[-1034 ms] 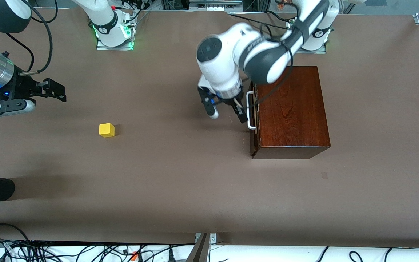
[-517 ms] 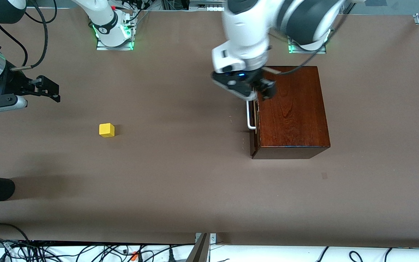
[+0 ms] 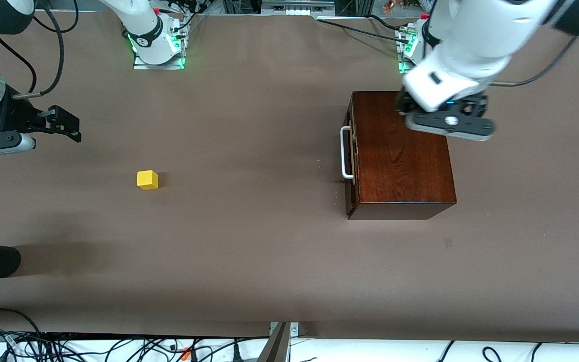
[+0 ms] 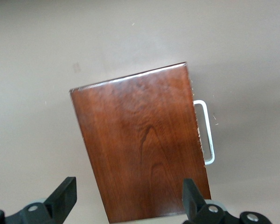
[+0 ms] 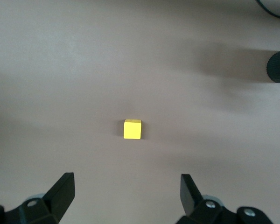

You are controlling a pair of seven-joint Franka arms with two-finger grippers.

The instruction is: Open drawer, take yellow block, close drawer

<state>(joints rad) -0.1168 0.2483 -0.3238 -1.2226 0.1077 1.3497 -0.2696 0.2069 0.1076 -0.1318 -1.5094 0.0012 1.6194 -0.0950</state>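
1. The block (image 3: 147, 179) sits bare on the bench (image 3: 249, 261), toward the right arm's end, well apart from the box (image 3: 400, 156).
2. The drawer (image 3: 351, 156) looks shut, handle (image 3: 344, 152) free; judged, little remains but retreating cleanly.
3. The left hand (image 3: 445, 123), spread and empty, hangs over the box; it should lift clear without brushing the lid.
4. The right hand (image 3: 71, 125), spread, waits high over the bench.

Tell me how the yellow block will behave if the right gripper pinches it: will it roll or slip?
The yellow block looks like a flat-faced cube lying flat on the table, so it probably won't roll. It seems rigid and light, so it may skid if nudged.
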